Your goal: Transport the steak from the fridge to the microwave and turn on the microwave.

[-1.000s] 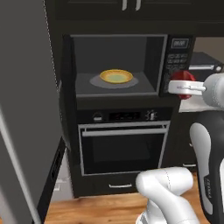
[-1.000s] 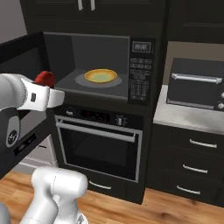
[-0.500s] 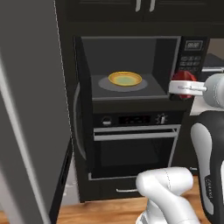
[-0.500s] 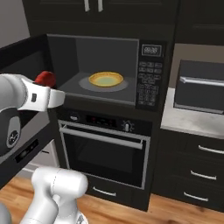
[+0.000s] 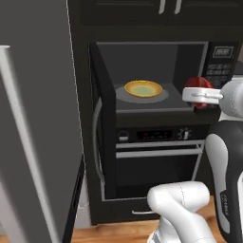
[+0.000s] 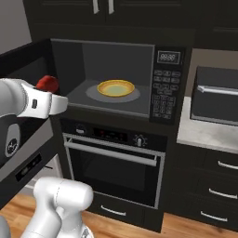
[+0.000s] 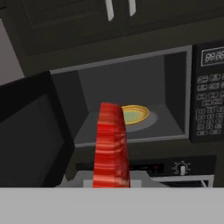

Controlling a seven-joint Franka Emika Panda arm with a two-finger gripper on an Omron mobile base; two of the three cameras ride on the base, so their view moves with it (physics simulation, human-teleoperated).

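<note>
Steak is clamped in the hand, standing on edge between the fingers, red face toward the hand camera. In the left base view the steak sits at the tip of the hand; in the right base view it pokes up just behind the white wrist.

Straight ahead of the hand: microwave, door swung open to the hand's left. The cavity is open and facing the hand. Steak is outside it, in front of the opening and level with the cavity floor.

Inside, beyond the steak: yellow plate sitting on the grey turntable, roughly centred. From the hand camera the steak covers the left part of the plate.

To the hand's right: keypad with small display above it. Nothing sits between hand and opening; the open door edge is close on the hand's left side.

Below the hand: black oven with horizontal bar handle, control strip with a knob. Drawer under the oven.

Above: dark cabinets with paired silver pulls.

Further right of the hand: pale counter carrying a dark toaster oven, well apart from the hand. Drawers under it.

Far left of the hand: big grey fridge door with long silver handle, close to the base in the left view.
</note>
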